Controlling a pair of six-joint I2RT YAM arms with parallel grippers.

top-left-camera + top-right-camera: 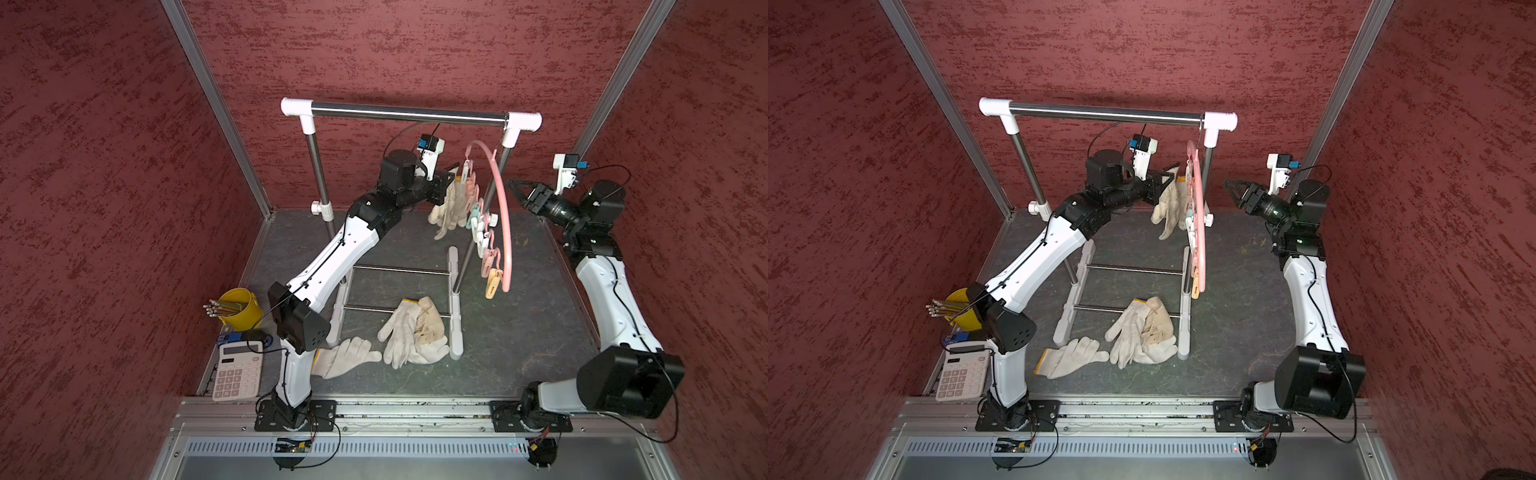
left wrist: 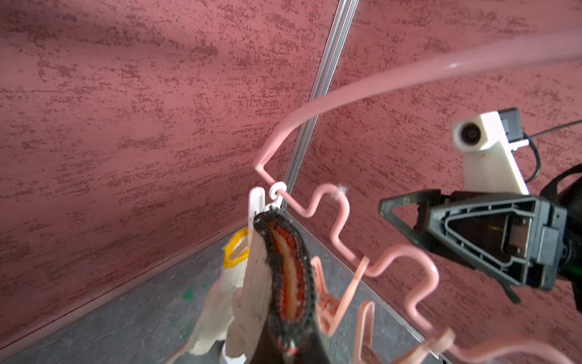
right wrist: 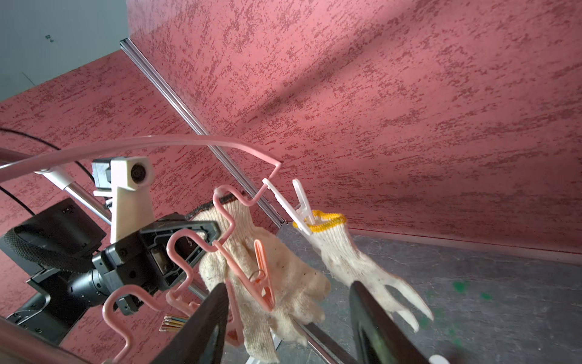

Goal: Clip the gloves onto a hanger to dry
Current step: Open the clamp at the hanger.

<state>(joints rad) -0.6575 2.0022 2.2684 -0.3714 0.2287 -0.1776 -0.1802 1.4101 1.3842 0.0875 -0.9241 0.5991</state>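
Observation:
The pink hanger (image 1: 497,208) hangs by its hook from the right end of the rack's bar, with a row of pastel clips (image 1: 482,232) below it. Its white end clip (image 3: 296,208) grips a yellow-cuffed glove (image 3: 346,261). My left gripper (image 2: 289,348) is shut on the dark-trimmed cuff of a beige glove (image 3: 252,249), held up beside a pink clip (image 3: 261,277). My right gripper (image 3: 289,321) is open, apart from the hanger on its other side and facing that clip. On the floor lie a pile of gloves (image 1: 415,332) and a single glove (image 1: 347,357).
The steel rack (image 1: 407,113) has white feet and thin crossbars (image 1: 455,307) on the floor near the glove pile. A yellow cup of pencils (image 1: 239,311) and a calculator (image 1: 237,374) stand at the front left by the left arm's base.

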